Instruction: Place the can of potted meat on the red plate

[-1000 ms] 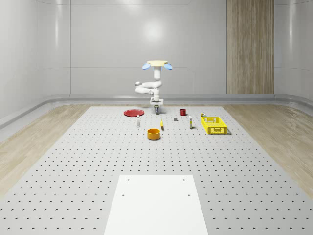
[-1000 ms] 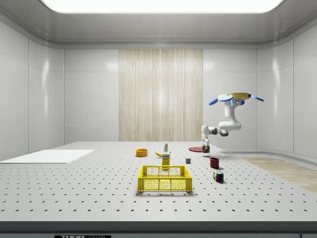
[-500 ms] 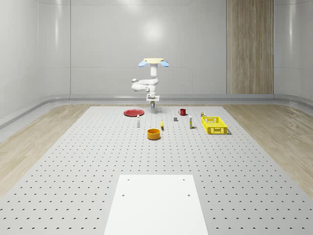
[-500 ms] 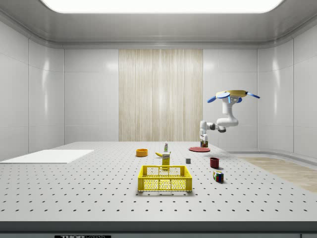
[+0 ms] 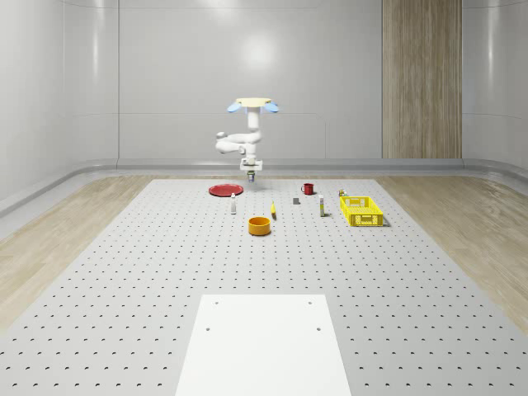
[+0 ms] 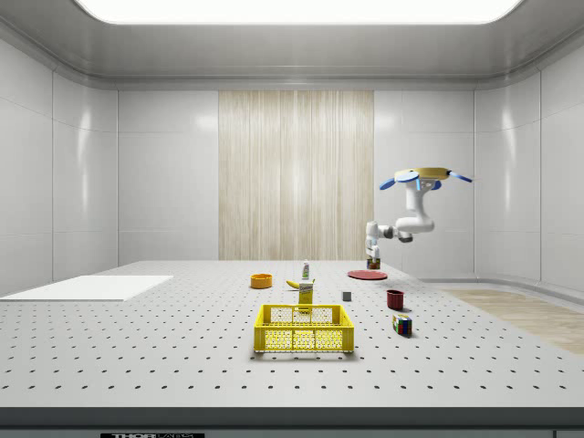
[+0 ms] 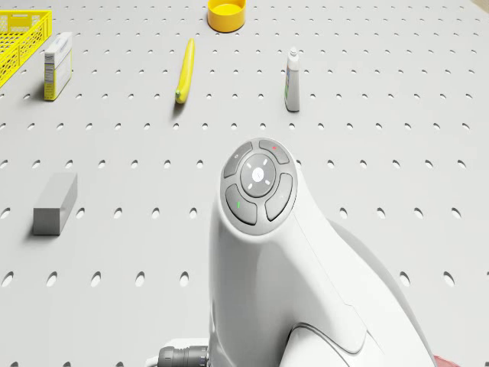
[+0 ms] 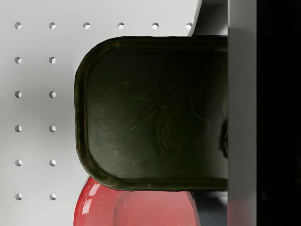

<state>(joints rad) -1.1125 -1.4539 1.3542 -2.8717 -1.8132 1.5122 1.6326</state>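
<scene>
The can of potted meat [image 8: 155,113] shows its dark rounded-rectangle end in the wrist view, pressed against one grey finger [image 8: 242,113]. My gripper [image 5: 251,171] is shut on the can [image 5: 251,176] and holds it in the air, off the table. The red plate [image 5: 224,190] lies flat on the perforated table, a little to the whole-scene view's left of the can. In the wrist view the plate's rim [image 8: 136,207] lies past one edge of the can. The drone [image 5: 252,103] hovers above and just beside the plate. In the side view the gripper [image 6: 371,249] hangs over the plate [image 6: 366,274].
On the table nearer the camera lie a banana [image 7: 184,73], a small bottle [image 7: 292,80], an orange bowl [image 5: 260,225], a grey block [image 7: 55,202], a box [image 7: 57,65] and a yellow basket [image 5: 361,209]. A red mug [image 5: 308,189] stands at the whole-scene view's right of the gripper.
Drone and arm have shifted toward the whole-scene view's left, closer to the red plate, and risen slightly. The can has stayed in the gripper.
</scene>
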